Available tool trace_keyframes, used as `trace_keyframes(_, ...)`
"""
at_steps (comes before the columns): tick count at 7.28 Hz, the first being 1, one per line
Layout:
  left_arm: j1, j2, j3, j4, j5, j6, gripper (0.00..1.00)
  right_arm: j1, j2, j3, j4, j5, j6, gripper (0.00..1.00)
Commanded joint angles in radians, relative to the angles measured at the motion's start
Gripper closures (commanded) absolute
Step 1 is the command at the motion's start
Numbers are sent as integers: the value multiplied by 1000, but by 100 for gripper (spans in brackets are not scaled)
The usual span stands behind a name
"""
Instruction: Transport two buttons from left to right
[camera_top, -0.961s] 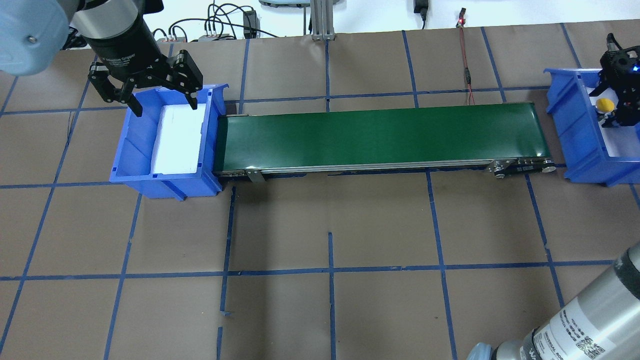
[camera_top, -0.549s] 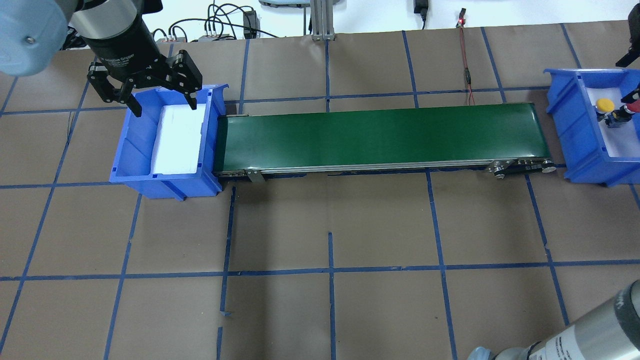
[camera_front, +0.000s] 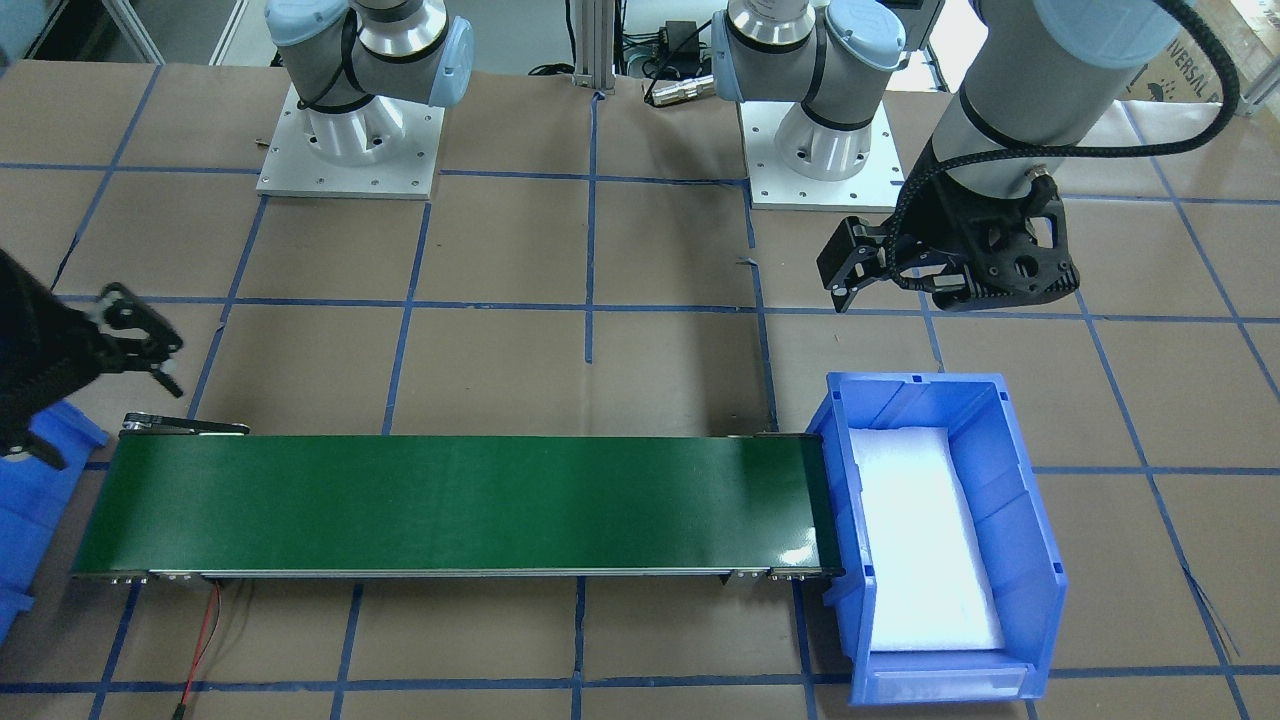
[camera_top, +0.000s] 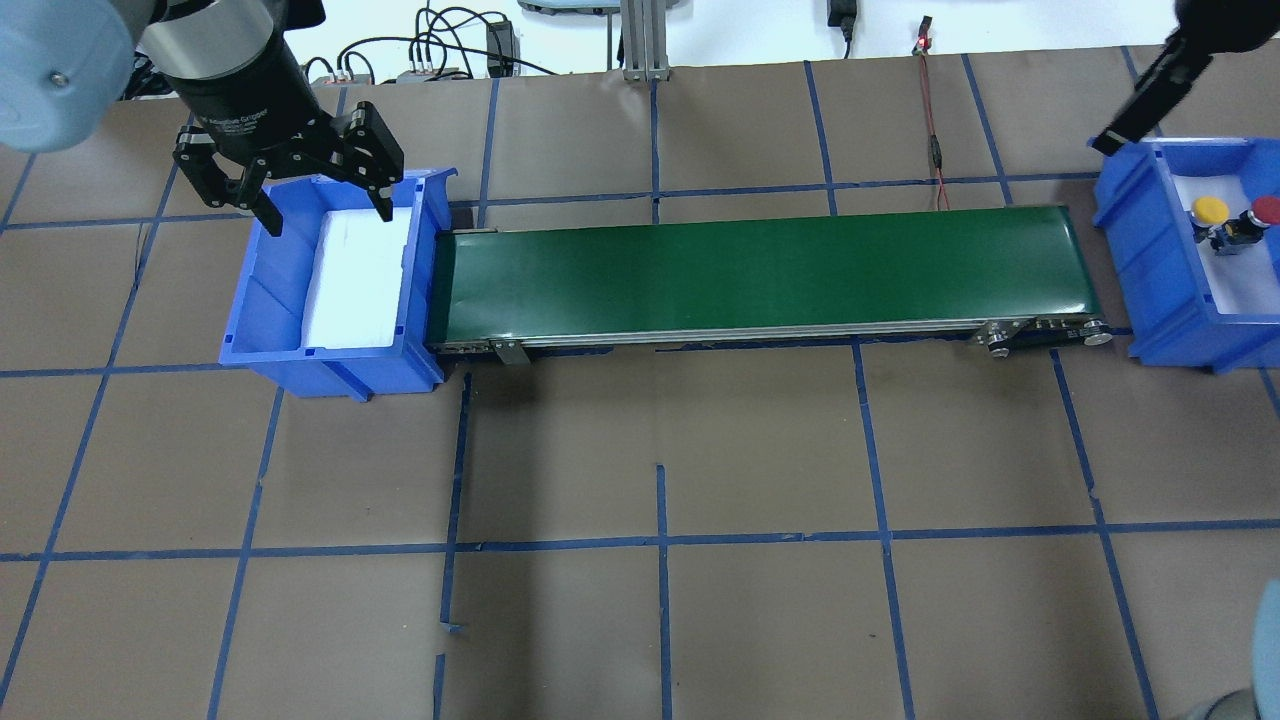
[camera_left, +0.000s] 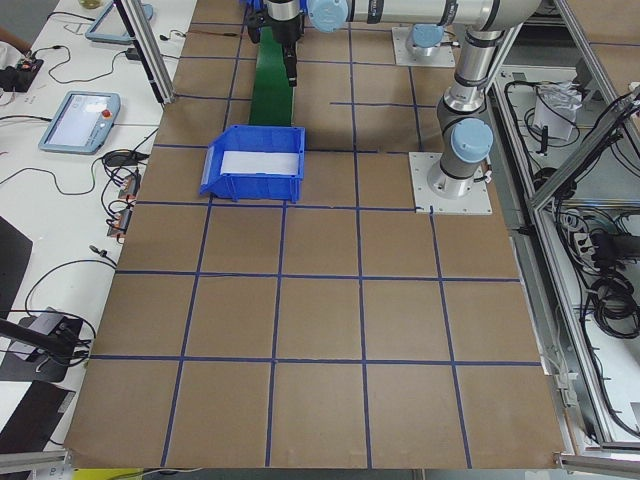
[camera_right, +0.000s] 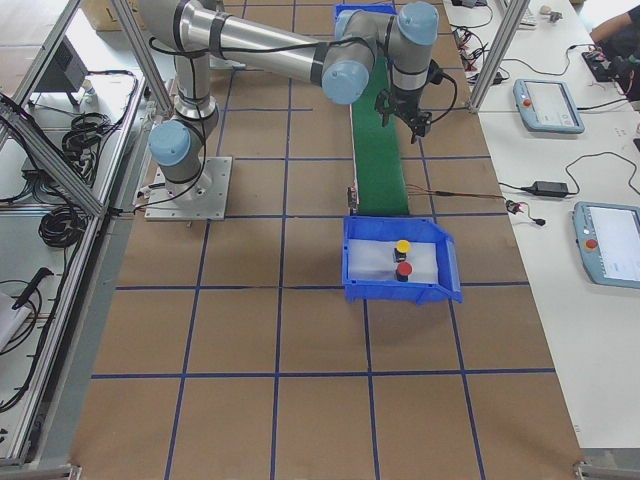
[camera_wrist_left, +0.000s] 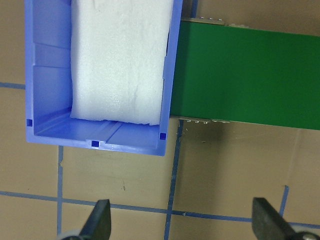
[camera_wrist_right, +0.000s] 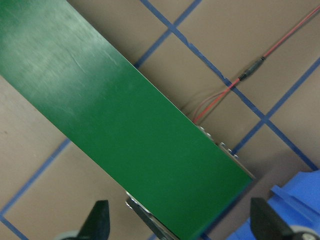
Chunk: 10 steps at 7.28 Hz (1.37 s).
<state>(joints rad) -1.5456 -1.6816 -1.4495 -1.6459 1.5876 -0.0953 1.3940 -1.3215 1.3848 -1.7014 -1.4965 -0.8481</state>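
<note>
OK, left gripper (camera_top: 328, 213): fingers spread wide, nothing between them, hanging over the far end of the left blue bin (camera_top: 262, 300). A white foam pad (camera_top: 355, 280) lies along that bin's right side. The bin's right wall butts against the left end of the green conveyor belt (camera_top: 760, 270).

Right gripper (camera_wrist_right: 182, 222): fingers also wide apart, nothing held. It hangs raised above the far right end of the belt, just off the far-left corner of the right blue bin (camera_top: 1150, 260). It is blurred in the overhead view. Its wrist camera looks down on the belt end and the red wire (camera_wrist_right: 235, 82) beside it.

Both buttons sit in the right blue bin on white foam: yellow button (camera_top: 1210, 210) to the left, red button (camera_top: 1266, 208) just beside it on the right, bodies close together. Neither gripper touches them.
</note>
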Motion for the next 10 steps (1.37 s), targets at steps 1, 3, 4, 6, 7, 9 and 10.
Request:
trace_keyframes(1, -1, 0, 0, -2, 0, 0, 0, 147, 2, 3, 6, -5, 514, 0)
trace_keyframes(3, -1, 0, 0, -2, 0, 0, 0, 160, -8, 0, 54, -5, 759, 0)
trace_keyframes(4, -1, 0, 0, -2, 0, 0, 0, 164, -12, -9, 72, -1, 870, 0)
trace_keyframes(6, 1, -1, 0, 1, 0, 0, 0, 166, -21, -18, 95, -2, 926, 0)
trace_keyframes(7, 1, -1, 0, 1, 0, 0, 0, 166, -21, -17, 97, -4, 926, 0)
trace_keyframes(9, -1, -1, 1, 0, -1, 0, 0, 166, -18, -18, 95, -4, 926, 0)
trace_keyframes(10, 1, -1, 0, 1, 0, 0, 0, 165, -16, -17, 95, -2, 917, 0)
